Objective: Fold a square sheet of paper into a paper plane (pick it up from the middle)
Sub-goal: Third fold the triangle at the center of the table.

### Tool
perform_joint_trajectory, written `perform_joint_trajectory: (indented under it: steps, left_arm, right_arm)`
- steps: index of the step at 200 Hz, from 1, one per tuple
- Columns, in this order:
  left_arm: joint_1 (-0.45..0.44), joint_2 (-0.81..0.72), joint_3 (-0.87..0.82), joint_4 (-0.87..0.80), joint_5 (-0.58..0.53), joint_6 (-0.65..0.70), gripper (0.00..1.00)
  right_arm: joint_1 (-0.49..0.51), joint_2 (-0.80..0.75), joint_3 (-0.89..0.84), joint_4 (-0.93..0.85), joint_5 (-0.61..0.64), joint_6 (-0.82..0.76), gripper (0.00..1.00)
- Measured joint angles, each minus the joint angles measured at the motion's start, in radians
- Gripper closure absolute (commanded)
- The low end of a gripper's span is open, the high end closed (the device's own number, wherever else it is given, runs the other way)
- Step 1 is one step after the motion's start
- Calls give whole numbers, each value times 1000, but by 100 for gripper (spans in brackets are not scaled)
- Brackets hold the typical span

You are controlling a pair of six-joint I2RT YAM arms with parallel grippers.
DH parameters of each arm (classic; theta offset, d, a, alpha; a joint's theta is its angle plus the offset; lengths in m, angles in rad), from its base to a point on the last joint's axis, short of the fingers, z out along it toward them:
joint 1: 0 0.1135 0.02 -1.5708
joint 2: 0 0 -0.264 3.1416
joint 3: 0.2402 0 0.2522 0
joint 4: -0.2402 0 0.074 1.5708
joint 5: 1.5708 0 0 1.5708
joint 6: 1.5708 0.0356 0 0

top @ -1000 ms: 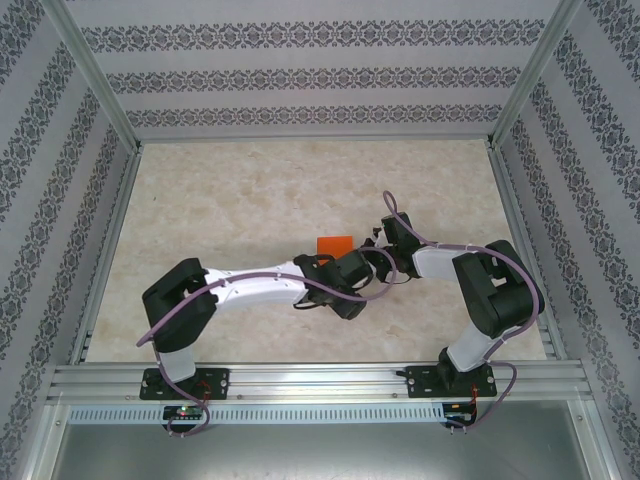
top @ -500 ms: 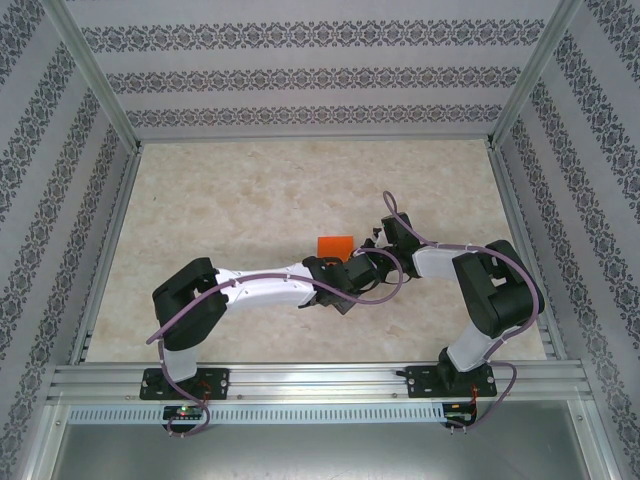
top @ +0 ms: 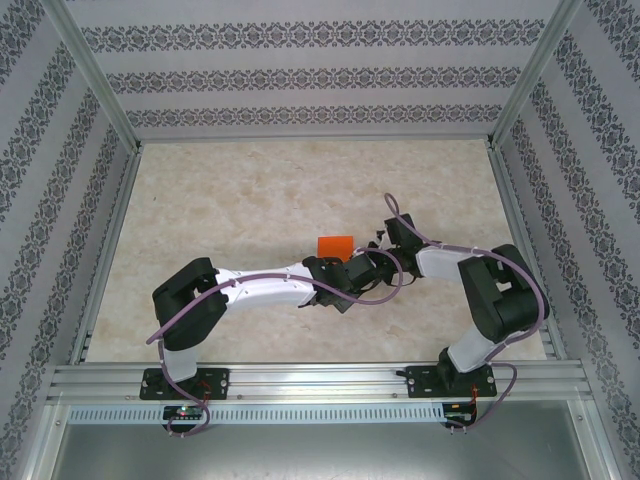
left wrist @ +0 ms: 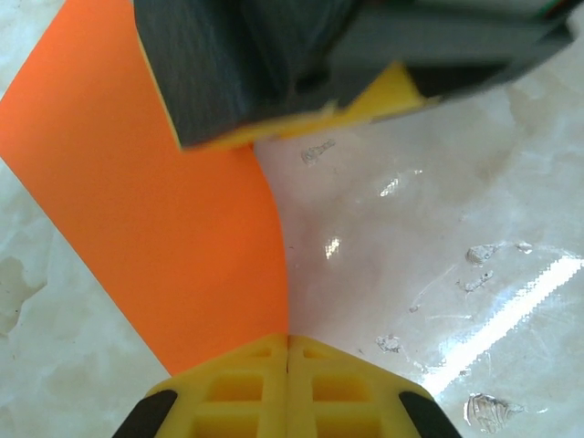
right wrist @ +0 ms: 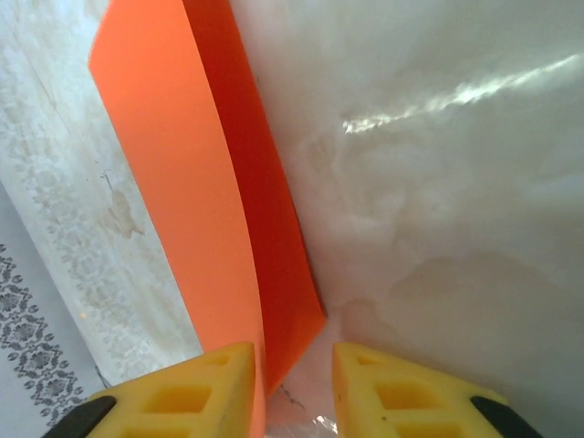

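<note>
Folded orange paper sheet [left wrist: 164, 228] over marble table [top: 250, 190], left gripper [left wrist: 287, 367] pressed together pinching its edge, right gripper [right wrist: 292, 379] slightly spread around it.

Table [top: 240, 200]: beige marbled top, glossy, catching streaks of light in my wrist views. Small specks [left wrist: 481, 253] lie scattered on the surface, droplets or scuffs, I cannot tell which. The square sheet of paper [top: 333, 244], bright orange and folded, sits near the middle; whether its lower edge rests on the top I cannot tell.
</note>
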Motion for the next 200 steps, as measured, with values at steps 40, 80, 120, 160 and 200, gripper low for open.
perform_joint_trajectory:
  steps: [40, 80, 120, 160, 200]
  left_arm:
    - [4, -17, -16, 7, 68, 8, 100]
    - [39, -50, -38, 35, 179, 8, 100]
    - [74, -51, -39, 43, 241, 7, 100]
    - [108, -53, -63, 58, 311, 7, 100]
    - [154, -53, -70, 77, 396, 6, 100]
  right_arm:
    - [-90, -105, 78, -126, 31, -105, 79]
    - [-54, 18, 250, -150, -21, -177, 86]
    - [16, 161, 348, -209, -49, -239, 87]
    - [22, 254, 387, -280, -44, -310, 87]
    - [22, 322, 416, -335, -29, -366, 87]
